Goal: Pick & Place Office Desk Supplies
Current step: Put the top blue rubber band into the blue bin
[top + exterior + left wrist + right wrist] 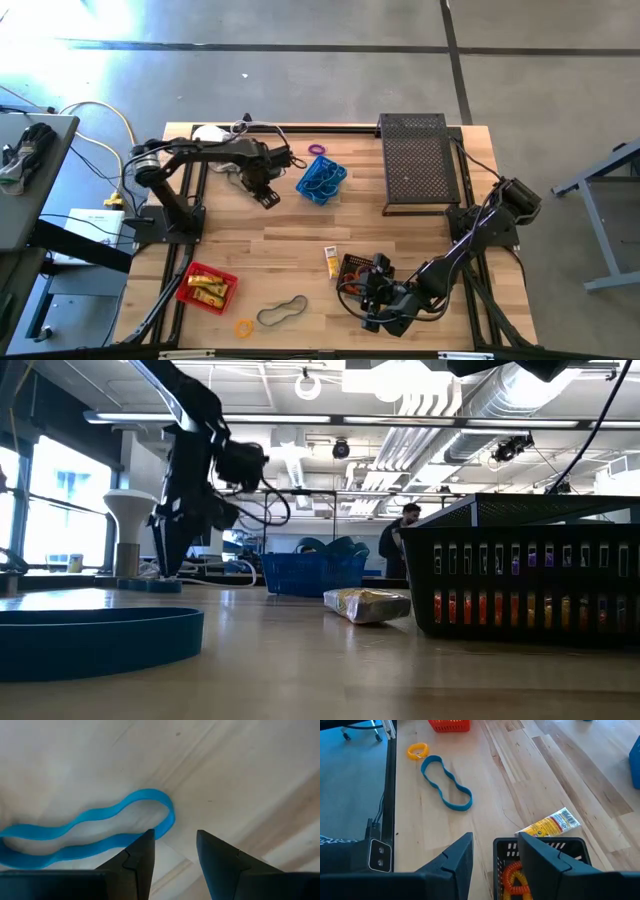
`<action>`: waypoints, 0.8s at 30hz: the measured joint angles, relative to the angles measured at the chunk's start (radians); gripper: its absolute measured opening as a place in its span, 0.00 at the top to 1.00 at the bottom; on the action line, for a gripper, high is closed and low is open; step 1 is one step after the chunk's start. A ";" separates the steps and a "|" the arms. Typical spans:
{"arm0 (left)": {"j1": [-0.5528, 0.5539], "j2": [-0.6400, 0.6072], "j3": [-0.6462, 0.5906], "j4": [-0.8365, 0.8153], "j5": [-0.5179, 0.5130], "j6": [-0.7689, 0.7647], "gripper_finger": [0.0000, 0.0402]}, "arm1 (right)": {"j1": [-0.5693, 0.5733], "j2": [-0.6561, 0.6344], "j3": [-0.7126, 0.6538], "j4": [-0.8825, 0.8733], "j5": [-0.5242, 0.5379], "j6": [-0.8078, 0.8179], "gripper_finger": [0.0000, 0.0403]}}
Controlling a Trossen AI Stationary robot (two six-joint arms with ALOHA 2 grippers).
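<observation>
R claw point(492, 855) apart over black basket point(540, 862), L claw point(172, 852) apart, band point(90, 832) only in wrist view

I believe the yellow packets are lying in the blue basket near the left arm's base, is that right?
Not quite: the yellow packets lie in the red basket near the left arm's base, as the high view shows. The blue basket stands farther back on the table.
</observation>
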 joint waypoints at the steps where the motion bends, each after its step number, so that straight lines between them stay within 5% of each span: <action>1: 0.002 0.016 0.000 0.001 0.001 0.001 0.65 | 0.000 0.000 0.000 0.000 0.000 0.000 0.64; 17: 0.006 0.070 0.000 0.033 -0.041 0.031 0.66 | 0.000 0.000 0.000 0.000 0.000 0.003 0.64; 24: -0.020 0.070 -0.037 0.078 -0.049 -0.002 0.89 | 0.000 0.000 0.000 0.000 0.000 0.003 0.64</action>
